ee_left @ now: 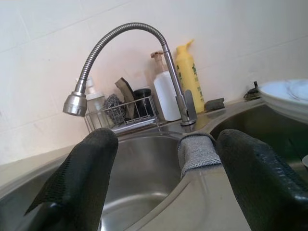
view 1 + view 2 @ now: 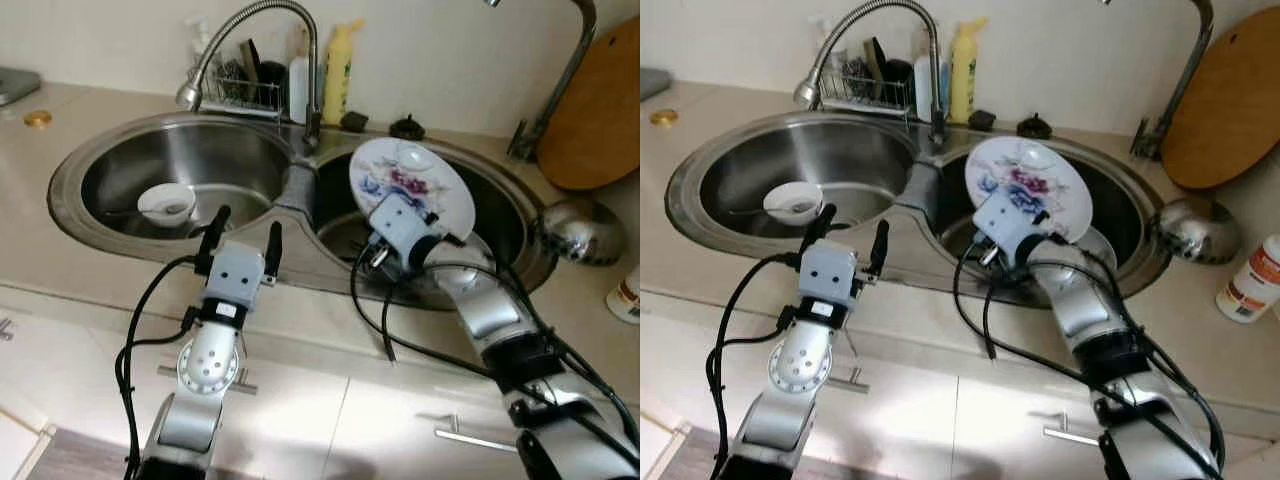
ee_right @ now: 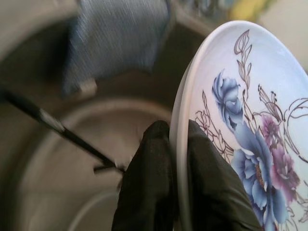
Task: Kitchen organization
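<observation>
Right end effector (image 3: 175,159): pinched the rim of the floral plate (image 2: 412,190), held tilted over the right basin (image 2: 500,215)
Left end effector (image 2: 243,238): fingers spread wide, holding nothing, above the sink's front rim
Left basin (image 2: 230,160): held a small white bowl (image 2: 166,204), possibly with a spoon beside it
Divider: grey cloth (image 1: 197,152) draped over it
Wire rack (image 2: 240,95): scourer and brushes, on the surface behind the tap (image 2: 250,40)
</observation>
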Robot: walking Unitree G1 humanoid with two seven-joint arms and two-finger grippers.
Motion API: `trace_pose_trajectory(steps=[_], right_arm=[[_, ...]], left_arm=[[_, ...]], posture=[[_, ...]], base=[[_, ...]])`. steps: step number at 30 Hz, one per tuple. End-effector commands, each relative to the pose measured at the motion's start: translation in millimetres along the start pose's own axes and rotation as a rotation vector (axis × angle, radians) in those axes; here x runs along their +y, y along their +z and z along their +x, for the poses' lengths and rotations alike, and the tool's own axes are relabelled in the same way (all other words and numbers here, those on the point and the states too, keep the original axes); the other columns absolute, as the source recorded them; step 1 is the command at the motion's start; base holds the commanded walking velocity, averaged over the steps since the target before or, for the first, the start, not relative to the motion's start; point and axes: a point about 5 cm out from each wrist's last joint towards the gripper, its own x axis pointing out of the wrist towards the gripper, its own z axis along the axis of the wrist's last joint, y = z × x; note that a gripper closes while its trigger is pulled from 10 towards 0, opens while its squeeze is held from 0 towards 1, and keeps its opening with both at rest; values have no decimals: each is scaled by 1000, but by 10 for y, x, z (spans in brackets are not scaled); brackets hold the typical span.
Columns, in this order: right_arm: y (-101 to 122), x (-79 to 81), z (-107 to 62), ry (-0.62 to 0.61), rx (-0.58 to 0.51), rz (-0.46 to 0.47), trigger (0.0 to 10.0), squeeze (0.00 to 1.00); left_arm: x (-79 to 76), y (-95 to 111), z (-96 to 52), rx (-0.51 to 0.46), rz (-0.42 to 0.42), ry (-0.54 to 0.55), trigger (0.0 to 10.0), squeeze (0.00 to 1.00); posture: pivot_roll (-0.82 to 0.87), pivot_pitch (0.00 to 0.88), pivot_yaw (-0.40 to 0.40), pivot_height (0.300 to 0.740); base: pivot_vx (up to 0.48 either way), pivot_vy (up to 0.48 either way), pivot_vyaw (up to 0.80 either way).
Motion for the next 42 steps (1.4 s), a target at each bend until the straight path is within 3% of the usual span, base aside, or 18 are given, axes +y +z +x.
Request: trace_pose_trajectory(steps=[1,5,16,17,18,19,31,37,40,41,42], right_arm=[[-155,-98,7,4,101,61,10000,0],[-318,-82,13,40,199,98,10000,0],[-373,-2,39,131,223,119,10000,0],[-357,-10,40,123,208,125,10000,525],[-357,-10,40,123,208,125,10000,525],[-349,-13,40,122,202,127,10000,1000],[-116,-157,39,1,41,191,10000,1000],[134,-202,-8,-45,-119,221,10000,1000],[275,-225,-50,-67,-214,261,10000,1000],[405,-224,-112,-96,-302,299,10000,1000],[405,-224,-112,-96,-302,299,10000,1000]], left_arm=[[-21,15,20,-5,2,-4,10000,0],[-3,16,24,-5,5,2,10000,0],[-12,17,22,-3,4,-4,10000,0],[-14,18,22,-3,4,-5,10000,0],[-14,18,22,-3,4,-5,10000,0],[-16,18,21,-3,4,-6,10000,0],[-15,15,21,-1,1,-10,10000,0],[-8,19,16,-4,-4,-8,10000,0],[-4,19,13,-2,-3,-6,10000,0],[-6,21,13,-3,-8,-5,10000,0],[-6,21,13,-3,-8,-5,10000,0]], posture=[[119,0,-69,740],[125,0,-72,740],[120,0,-66,740],[120,0,-66,740],[120,0,-66,740],[120,0,-66,740],[119,0,-62,740],[120,0,-61,740],[120,0,-61,740],[120,0,-61,740],[120,0,-61,740]], base=[[0,0,0],[0,0,0],[0,0,0],[0,0,0],[0,0,0],[0,0,0],[0,0,0],[0,0,0],[0,0,0],[0,0,0],[0,0,0]])
